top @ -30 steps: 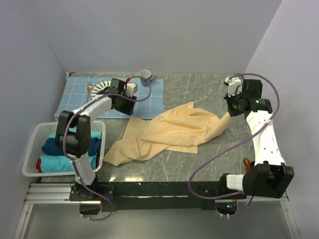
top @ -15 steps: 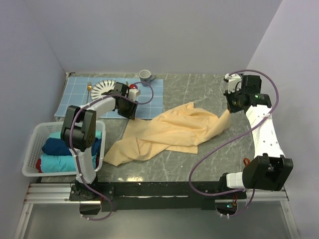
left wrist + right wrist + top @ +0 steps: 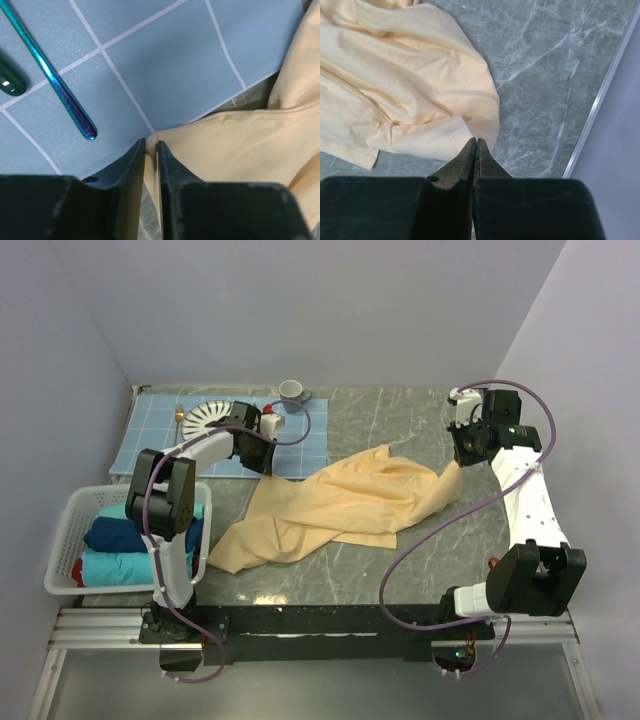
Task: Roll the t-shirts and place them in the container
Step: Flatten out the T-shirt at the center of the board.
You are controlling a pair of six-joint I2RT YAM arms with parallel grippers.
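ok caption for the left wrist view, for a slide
Yellow t-shirt corner pinched in the left end effector at the edge of the placemat, where a teal utensil handle lies.

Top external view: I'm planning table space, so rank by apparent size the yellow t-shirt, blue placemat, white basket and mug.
1. yellow t-shirt, largest.
2. blue placemat and white basket look about alike, so unranked.
3. mug, smallest.

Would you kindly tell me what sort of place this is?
Probably a robot lab cell staged as a home: left arm and right arm at a marble-look table, plain walls, a laundry basket, a t-shirt and a set placemat.
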